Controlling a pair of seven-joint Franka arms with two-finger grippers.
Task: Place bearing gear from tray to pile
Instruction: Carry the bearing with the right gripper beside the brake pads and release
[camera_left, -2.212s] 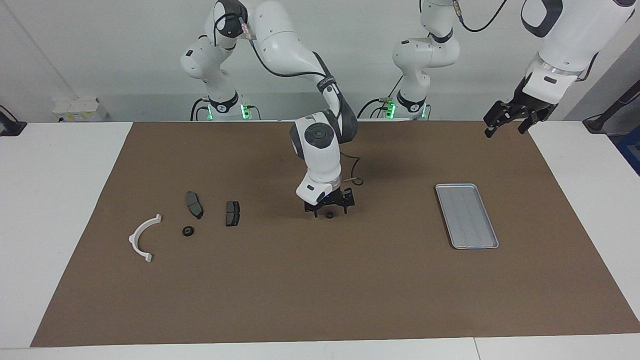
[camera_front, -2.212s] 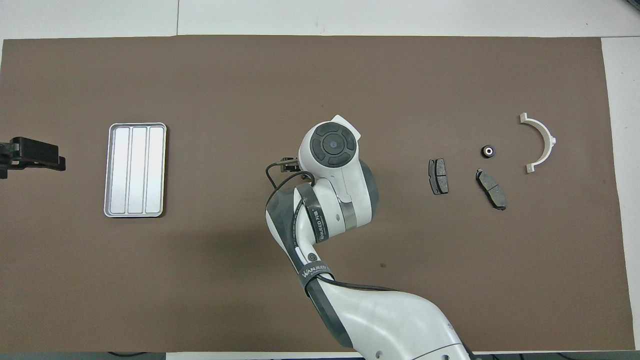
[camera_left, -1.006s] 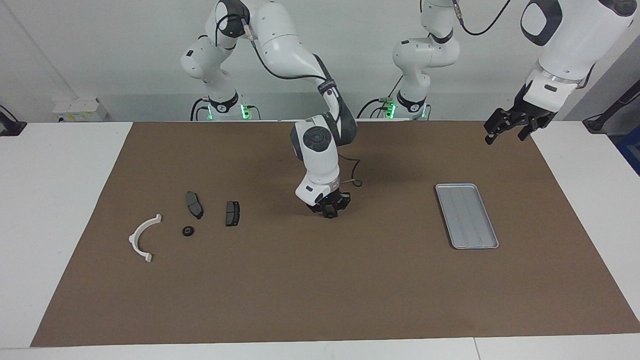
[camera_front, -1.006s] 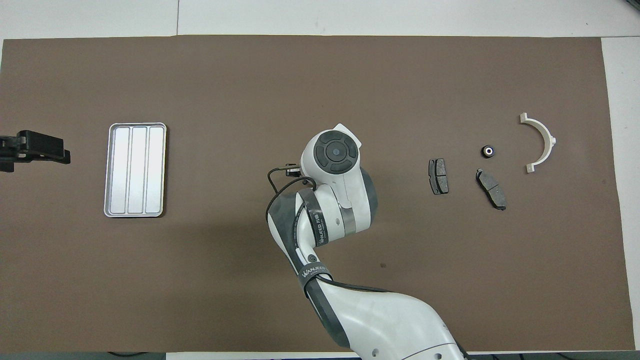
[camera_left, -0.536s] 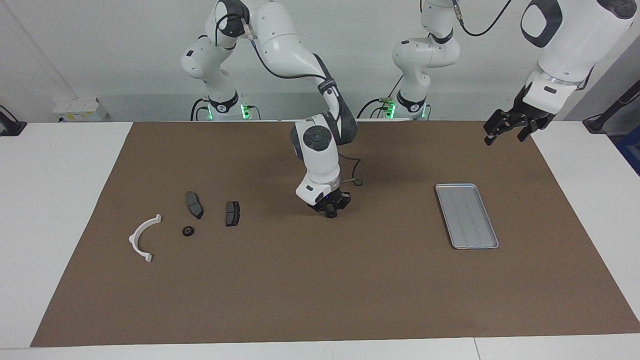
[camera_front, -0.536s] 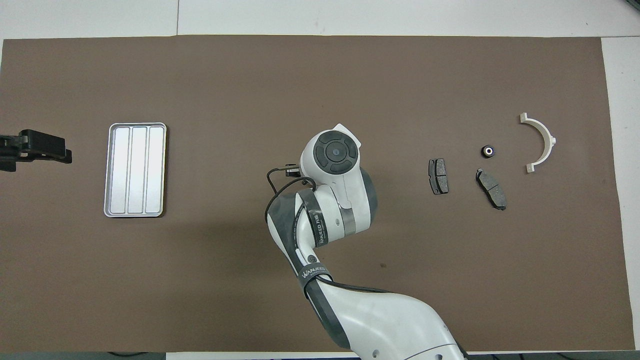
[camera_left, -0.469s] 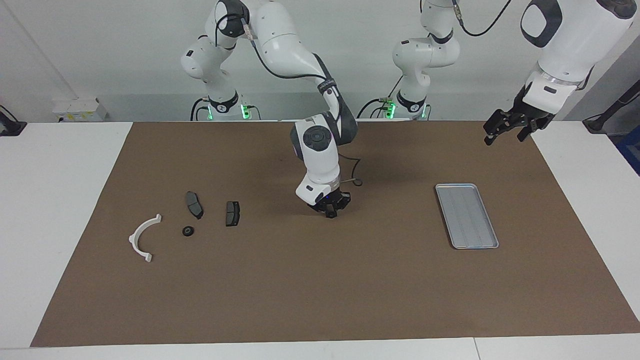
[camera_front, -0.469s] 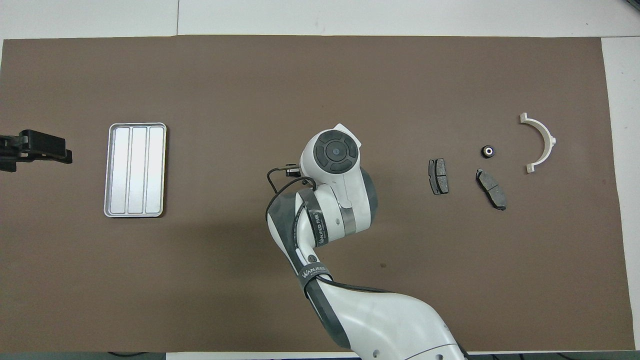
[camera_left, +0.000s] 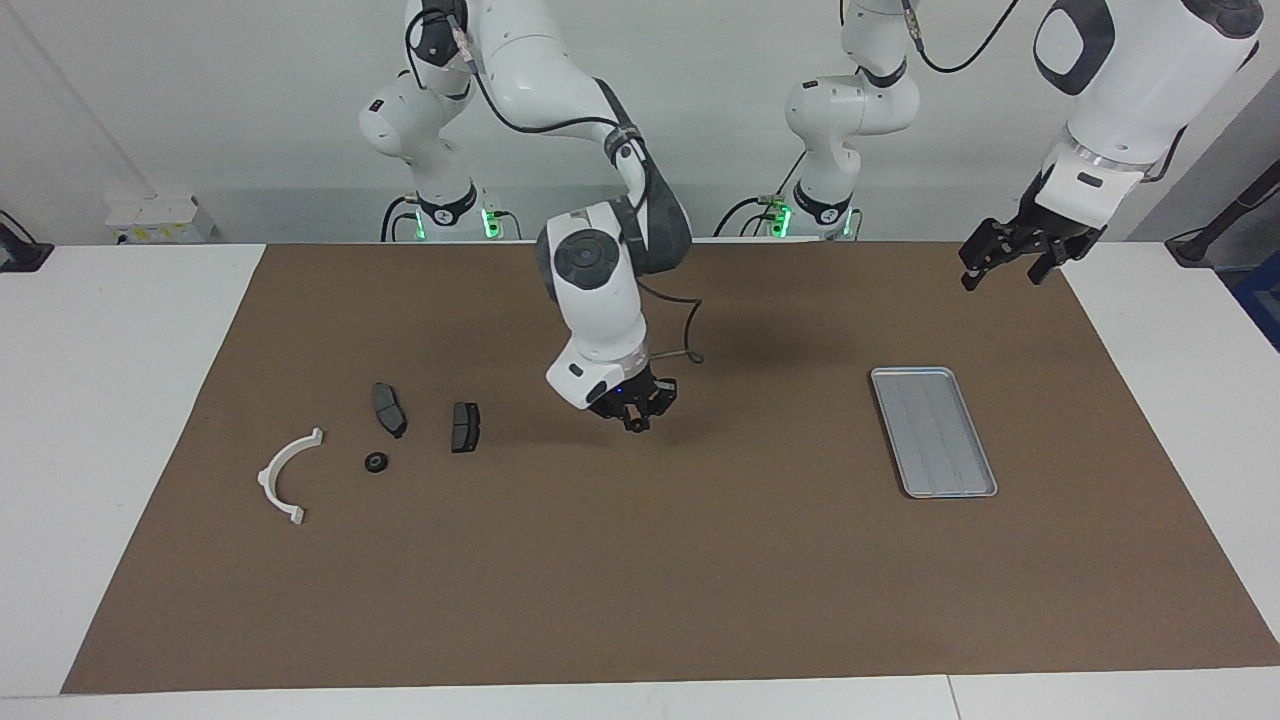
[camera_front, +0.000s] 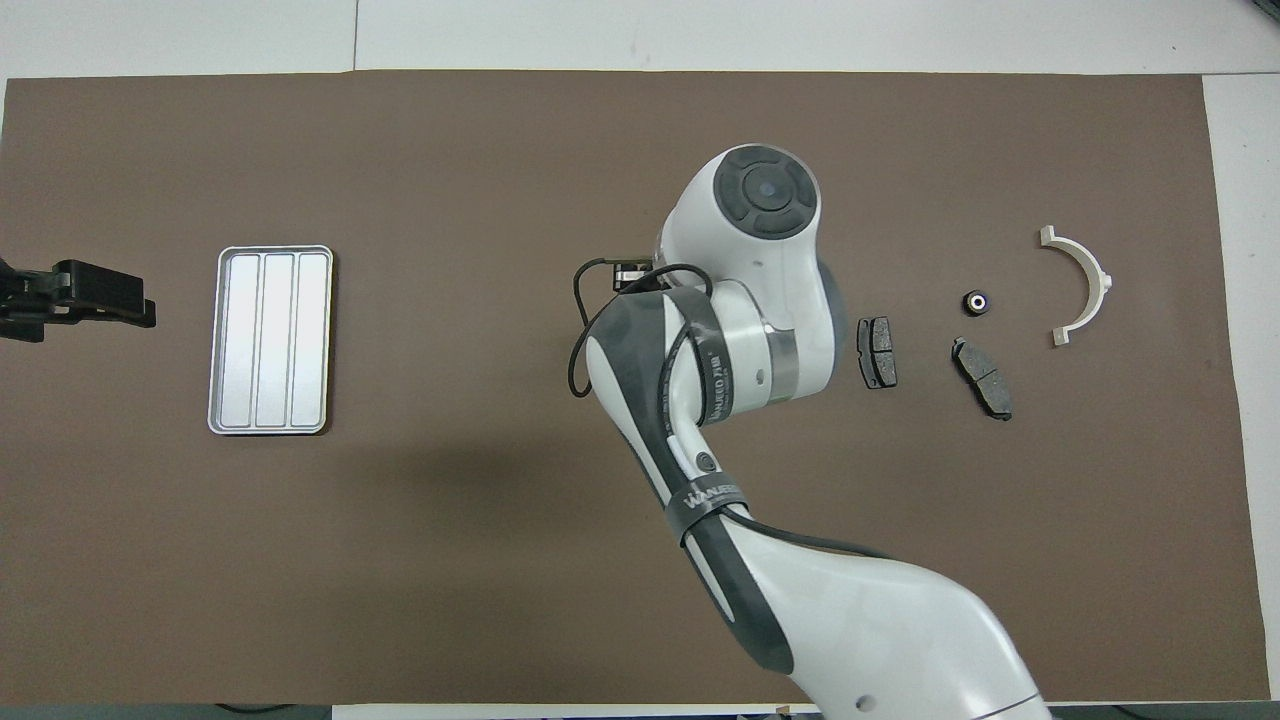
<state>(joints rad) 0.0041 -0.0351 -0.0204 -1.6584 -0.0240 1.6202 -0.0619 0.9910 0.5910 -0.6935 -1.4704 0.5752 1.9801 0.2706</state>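
My right gripper (camera_left: 634, 424) jaws clamp the small, hard, probably slippery gear by its rim, near the pads (camera_left: 465, 427); left gripper (camera_left: 1003, 262) jaws apart.

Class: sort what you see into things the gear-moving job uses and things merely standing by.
Job:
right gripper, shut on a small gear
tray
brake pads
white bracket
second gear

Standing by:
left gripper, open, waiting over the brown mat
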